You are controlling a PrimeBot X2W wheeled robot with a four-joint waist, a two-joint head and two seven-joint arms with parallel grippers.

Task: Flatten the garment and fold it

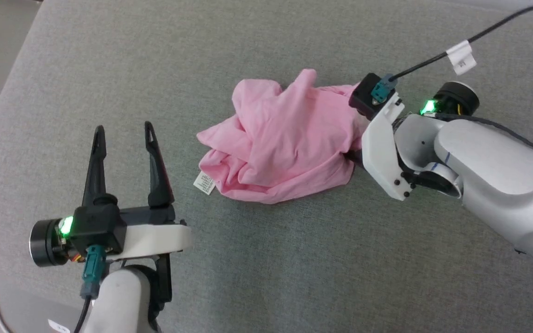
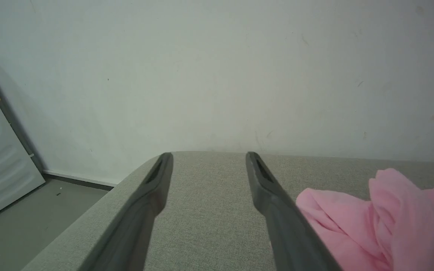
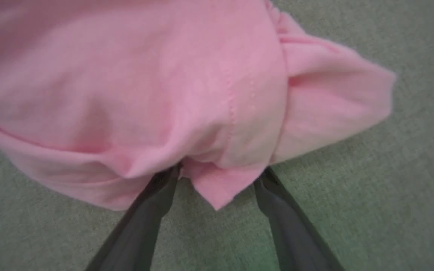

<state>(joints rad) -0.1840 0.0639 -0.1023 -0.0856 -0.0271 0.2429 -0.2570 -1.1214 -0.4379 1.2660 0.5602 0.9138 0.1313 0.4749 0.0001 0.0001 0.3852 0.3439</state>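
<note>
Left gripper (image 1: 124, 127): near left, fingers spread wide, nothing between them, apart from cloth; arm cut off at frame bottom.
Garment (image 1: 285, 143): pink, crumpled heap mid-cushion (image 1: 294, 268), right of left gripper, not flattened; waistband not discernible among folds.
White tag (image 1: 204, 182): at heap's near-left edge, print illegible.
Right gripper (image 3: 219, 175): at heap's right edge, fingers apart, tips hidden under fabric fold; pointed flap hangs between them; contact uncertain.
</note>
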